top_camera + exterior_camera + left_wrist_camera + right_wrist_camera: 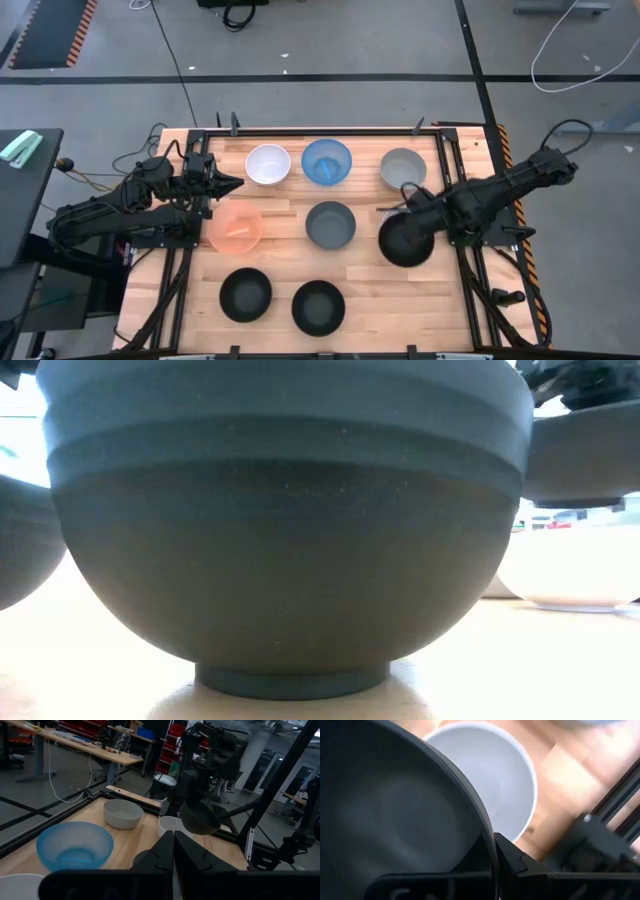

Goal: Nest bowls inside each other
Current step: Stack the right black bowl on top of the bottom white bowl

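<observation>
My right gripper (415, 212) is shut on a black bowl (405, 242), which it holds in the air over a white bowl (495, 780) at the table's right. My left gripper (236, 185) is shut on nothing and points level above the pink-orange bowl (236, 228). Resting on their bases on the table are a white bowl (268, 165), a blue bowl (327, 162), a pale grey bowl (403, 169), a dark grey bowl (330, 224) and two black bowls (245, 294) (318, 306). My right gripper has the black bowl's rim (487, 837), one finger inside the bowl and one outside. The fingers come from above, pointing down. The bowl hangs lifted clear and tilted below the fingers (200, 820), above the white bowl.
Black frame rails (450, 190) run along the table's sides. In the low view a black bowl (290, 530) fills most of the picture. Bare wood lies at the near right corner (410, 310).
</observation>
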Tool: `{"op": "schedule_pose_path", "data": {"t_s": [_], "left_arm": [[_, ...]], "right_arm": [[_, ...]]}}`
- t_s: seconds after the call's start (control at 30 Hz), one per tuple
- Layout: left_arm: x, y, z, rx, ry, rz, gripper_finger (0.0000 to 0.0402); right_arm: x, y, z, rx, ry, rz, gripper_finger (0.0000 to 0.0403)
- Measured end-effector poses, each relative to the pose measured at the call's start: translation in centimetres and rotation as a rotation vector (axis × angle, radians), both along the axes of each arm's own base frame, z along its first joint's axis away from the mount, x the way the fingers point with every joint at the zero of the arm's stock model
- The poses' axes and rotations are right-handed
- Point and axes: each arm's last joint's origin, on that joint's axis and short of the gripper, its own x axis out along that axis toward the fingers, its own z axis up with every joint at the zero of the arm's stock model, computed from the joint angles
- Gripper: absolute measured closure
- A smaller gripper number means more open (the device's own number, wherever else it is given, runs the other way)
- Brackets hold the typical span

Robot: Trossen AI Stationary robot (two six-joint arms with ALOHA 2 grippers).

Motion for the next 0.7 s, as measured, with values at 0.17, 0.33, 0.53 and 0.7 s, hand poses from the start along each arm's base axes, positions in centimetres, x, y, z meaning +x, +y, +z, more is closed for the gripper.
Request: {"op": "schedule_pose_path", "data": {"t_s": [0.17, 0.33, 0.53, 0.7], "left_arm": [[0.0, 0.0, -0.3, -0.016, 0.024, 0.0, 0.0384], [-0.1, 0.0, -0.7, -0.049, 0.067, 0.001, 0.0383], [-0.1, 0.0, -0.8, -0.054, 0.081, 0.002, 0.039], [-0.1, 0.0, -0.8, -0.054, 0.08, 0.002, 0.0385]], "right_arm": [[0.5, -2.7, 0.2, -0.013, 0.014, 0.021, 0.0398], [-0.1, -5.3, -0.3, -0.018, -0.025, -0.008, 0.0398], [-1.9, -6.2, -2.1, 0.039, -0.073, -0.048, 0.0398], [-2.7, -6.0, -3.9, 0.094, -0.107, -0.063, 0.0398]]}}
